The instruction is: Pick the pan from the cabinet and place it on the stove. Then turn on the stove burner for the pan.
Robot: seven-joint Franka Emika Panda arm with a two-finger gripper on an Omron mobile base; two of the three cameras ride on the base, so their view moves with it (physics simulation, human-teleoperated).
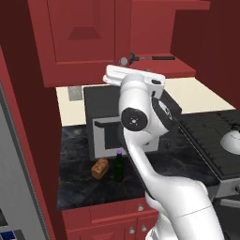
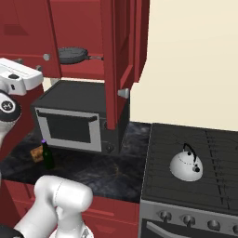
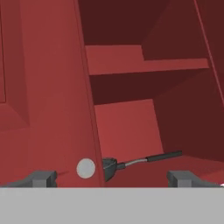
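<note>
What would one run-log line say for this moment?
tool: open, empty | pan: on cabinet shelf | kettle: on stove

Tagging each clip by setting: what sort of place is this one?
A rendered home kitchen: a black gas stove with a white kettle on it, a microwave on the dark stone counter, and a red wall cabinet holding a pan.

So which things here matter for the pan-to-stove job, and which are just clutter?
Job:
pan on the cabinet shelf
stove with front knobs
end effector, open, facing the pan

Lying about:
kettle on the stove
microwave
bottle
bread
</note>
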